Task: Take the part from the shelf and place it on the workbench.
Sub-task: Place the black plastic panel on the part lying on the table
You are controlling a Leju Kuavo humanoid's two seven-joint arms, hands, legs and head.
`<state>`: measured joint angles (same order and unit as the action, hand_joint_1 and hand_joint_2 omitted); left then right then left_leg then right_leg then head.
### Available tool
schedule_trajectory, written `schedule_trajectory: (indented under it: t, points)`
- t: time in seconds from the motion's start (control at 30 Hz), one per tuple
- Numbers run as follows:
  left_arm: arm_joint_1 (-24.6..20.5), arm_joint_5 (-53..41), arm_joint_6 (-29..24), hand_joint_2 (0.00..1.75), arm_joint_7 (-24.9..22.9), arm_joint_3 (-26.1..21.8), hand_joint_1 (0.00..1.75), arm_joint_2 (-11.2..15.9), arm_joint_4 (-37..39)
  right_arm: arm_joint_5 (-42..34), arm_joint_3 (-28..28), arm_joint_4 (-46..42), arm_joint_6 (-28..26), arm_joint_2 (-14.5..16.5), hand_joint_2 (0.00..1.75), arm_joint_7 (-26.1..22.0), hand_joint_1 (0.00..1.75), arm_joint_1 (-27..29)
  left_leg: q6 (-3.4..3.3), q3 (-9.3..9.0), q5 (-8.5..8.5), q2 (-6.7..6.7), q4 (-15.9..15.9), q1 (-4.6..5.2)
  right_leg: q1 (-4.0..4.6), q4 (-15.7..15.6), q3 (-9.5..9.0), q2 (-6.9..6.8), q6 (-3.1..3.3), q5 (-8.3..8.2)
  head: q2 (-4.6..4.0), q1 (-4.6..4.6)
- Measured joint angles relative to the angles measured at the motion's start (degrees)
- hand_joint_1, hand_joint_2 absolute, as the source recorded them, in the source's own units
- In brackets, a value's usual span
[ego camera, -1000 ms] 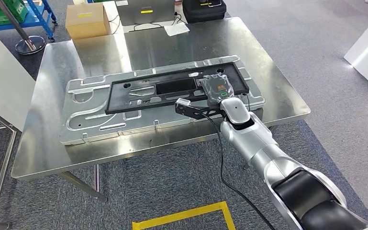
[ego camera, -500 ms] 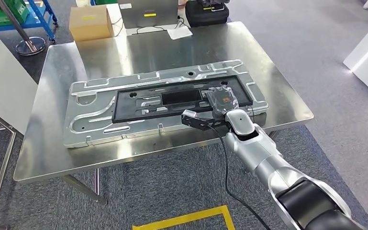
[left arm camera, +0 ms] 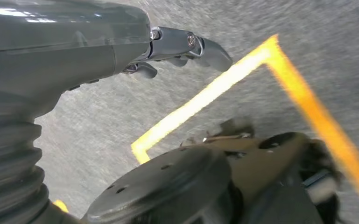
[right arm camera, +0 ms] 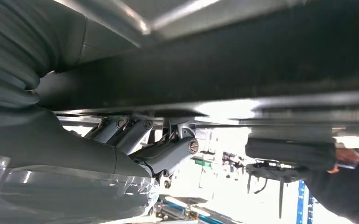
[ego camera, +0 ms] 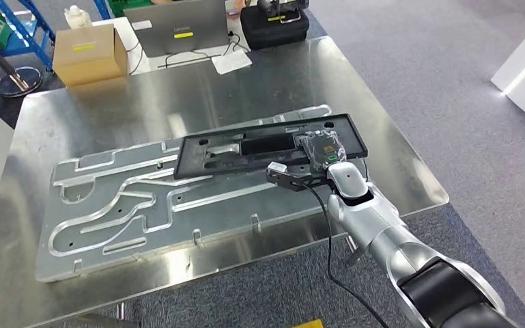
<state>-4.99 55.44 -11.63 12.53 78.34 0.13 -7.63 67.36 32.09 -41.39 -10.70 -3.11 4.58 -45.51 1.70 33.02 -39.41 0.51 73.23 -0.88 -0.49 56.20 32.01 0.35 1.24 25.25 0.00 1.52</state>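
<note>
Plastic-wrapped and dark, the right hand [ego camera: 319, 152] is holding the right end of the black part [ego camera: 270, 146], its silver forearm coming in from the lower right of the head view. In the right wrist view the right hand [right arm camera: 98, 154] is sitting close against the dark edge of the part [right arm camera: 224, 65], with its fingers [right arm camera: 168, 154] reaching along that edge. A black cable [ego camera: 328, 246] is hanging down from the wrist camera mount beside the hand.

The black part is being moved by the right hand, a long rectangular frame with cut-out windows, over a large grooved aluminium plate [ego camera: 130, 219], covering that plate's far right portion. The plate in turn is lying on the steel workbench [ego camera: 409, 184], taking up much of its surface.

The left hand [left arm camera: 65, 51] is hanging over grey carpet crossed by yellow tape [left arm camera: 205, 98], its fingers [left arm camera: 205, 46] lightly curled and holding nothing.

At the far edge of the workbench, a cardboard box [ego camera: 89, 55], a grey laptop [ego camera: 177, 26] and a black case [ego camera: 274, 26] are sitting side by side.
</note>
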Motion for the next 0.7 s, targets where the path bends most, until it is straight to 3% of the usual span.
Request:
schedule_trajectory:
  t: [0.03, 0.07, 0.1, 0.2, 0.23, 0.3, 0.37, 0.4, 0.47, 0.5, 0.53, 0.57, 0.63, 0.67, 0.7]
  points:
    - [0.0, 0.1, 0.1, 1.75, 0.2, 0.0, 0.00, 0.0, 0.0, 0.1, 0.0, 0.0, 0.0, 0.0, 1.75, 0.0, 1.75, 0.2, -0.29, 1.83, -1.99, -0.01, -0.9, 0.29, 0.21, -0.4, -1.88, 0.16, 0.08, 0.95, 0.00, 0.01]
    - [-0.1, 0.2, 0.1, 1.75, 0.4, 0.0, 0.00, 0.0, 0.0, 0.2, 0.0, 0.1, 0.0, 0.0, 1.75, 0.1, 1.75, 0.2, -0.80, 3.26, -2.25, -0.05, -2.8, 0.69, 0.43, -0.6, -3.79, 0.38, 0.10, 2.00, 0.00, 0.02]
    - [-0.1, 0.4, 0.1, 1.75, 0.6, 0.0, 0.00, 0.0, 0.0, 0.2, 0.0, 0.0, 0.0, 0.0, 1.75, 0.1, 1.75, 0.2, -1.54, 4.35, 0.43, -0.16, -5.5, 1.18, 0.65, -0.8, -5.59, 0.50, 0.11, 3.13, 0.00, 0.01]
    - [0.1, 0.9, 0.4, 1.75, 0.9, 0.0, 0.00, 0.0, 0.0, -0.1, 0.0, 0.1, 0.2, 0.1, 1.75, 0.0, 1.75, 0.5, -4.11, 7.02, 17.39, -1.22, -14.3, 3.30, 1.12, -0.3, -9.55, 1.16, -0.10, 6.79, 0.00, -0.05]
    - [0.0, 1.0, 0.5, 1.75, 0.8, 0.0, 0.00, 0.0, -0.1, -0.3, 0.0, -0.1, 0.3, 0.2, 1.75, -0.1, 1.75, 0.7, -4.49, 7.44, 20.43, -1.61, -15.3, 3.82, 1.24, 0.0, -10.46, 1.42, -0.11, 8.08, 0.00, -0.09]
    - [-0.6, 1.0, 0.6, 1.75, 0.6, 0.0, 0.00, -0.1, -0.1, -0.8, -0.1, -0.7, 0.3, 0.3, 1.75, -0.6, 1.75, 0.3, -4.55, 6.89, 21.11, -1.96, -15.2, 3.90, 1.43, 0.2, -12.09, 1.68, 0.03, 10.32, 0.00, -0.11]
    - [-1.1, 0.8, 0.6, 1.75, 0.5, 0.0, 0.00, -0.1, -0.1, -1.5, -0.5, -1.5, 0.3, 0.3, 1.75, -1.3, 1.75, -0.6, -4.69, 6.01, 21.37, -1.68, -15.5, 3.40, 1.44, 2.6, -11.72, 1.21, -0.06, 12.16, 0.00, -0.11]
    - [-1.2, 0.8, 0.5, 1.75, 0.6, 0.0, 0.00, -0.2, -0.1, -2.0, -0.7, -1.7, 0.4, 0.2, 1.75, -1.5, 1.75, -0.9, -4.97, 5.74, 21.47, -1.51, -15.7, 3.14, 1.39, 5.4, -10.24, 0.82, -0.32, 13.50, 0.00, -0.10]
    - [-1.2, 1.0, 0.4, 1.75, 0.9, 0.1, 0.00, -0.2, -0.1, -2.7, -1.1, -1.8, 0.5, 0.2, 1.75, -1.8, 1.75, -0.2, -5.34, 5.55, 20.85, -1.29, -15.7, 2.98, 1.14, 12.6, -5.06, 0.26, -0.96, 16.38, 0.00, -0.14]
    - [-1.0, 1.3, 0.4, 1.75, 1.2, 0.1, 0.00, -0.2, -0.1, -2.8, -1.2, -1.6, 0.4, 0.1, 1.75, -1.7, 1.75, 0.8, -5.38, 5.42, 20.54, -1.32, -15.7, 2.86, 0.87, 15.3, -2.60, 0.21, -1.29, 16.73, 0.00, -0.15]
    - [-0.8, 1.8, 0.3, 1.75, 1.5, 0.0, 0.00, -0.2, -0.1, -2.8, -1.2, -1.5, 0.3, 0.1, 1.75, -1.7, 1.75, 2.0, -5.31, 5.26, 20.19, -1.45, -15.6, 2.73, 0.57, 16.2, -0.78, 0.20, -1.57, 15.73, 0.00, -0.15]
    - [-0.7, 2.3, 0.3, 1.75, 1.8, 0.0, 0.00, -0.3, -0.1, -2.8, -1.2, -1.3, 0.2, 0.0, 1.75, -1.6, 1.75, 3.1, -5.18, 5.08, 19.83, -1.61, -15.4, 2.59, 0.29, 15.0, 0.17, 0.18, -1.79, 13.36, 0.00, -0.16]
    - [-0.5, 3.0, 0.3, 1.75, 2.2, 0.0, 0.00, -0.4, -0.1, -2.7, -1.3, -1.0, -0.2, -0.1, 1.75, -1.5, 1.75, 4.5, -4.74, 4.90, 19.02, -1.82, -14.8, 2.37, -0.08, 8.6, 0.00, 0.07, -2.02, 7.23, 0.00, -0.14]
    - [-0.4, 3.2, 0.3, 1.75, 2.2, 0.0, 0.00, -0.5, -0.1, -2.7, -1.3, -0.9, -0.4, -0.2, 1.75, -1.5, 1.75, 4.7, -4.46, 4.96, 18.70, -1.84, -14.4, 2.36, -0.10, 5.7, -0.26, 0.03, -2.03, 5.11, 0.00, -0.15]
    - [-0.4, 3.2, 0.3, 1.75, 2.3, -0.1, 0.00, -0.5, -0.1, -2.7, -1.3, -0.9, -0.6, -0.3, 1.75, -1.6, 1.75, 4.9, -4.17, 5.11, 18.55, -1.84, -14.2, 2.37, -0.05, 4.0, -0.37, 0.01, -1.95, 4.01, 0.00, -0.15]
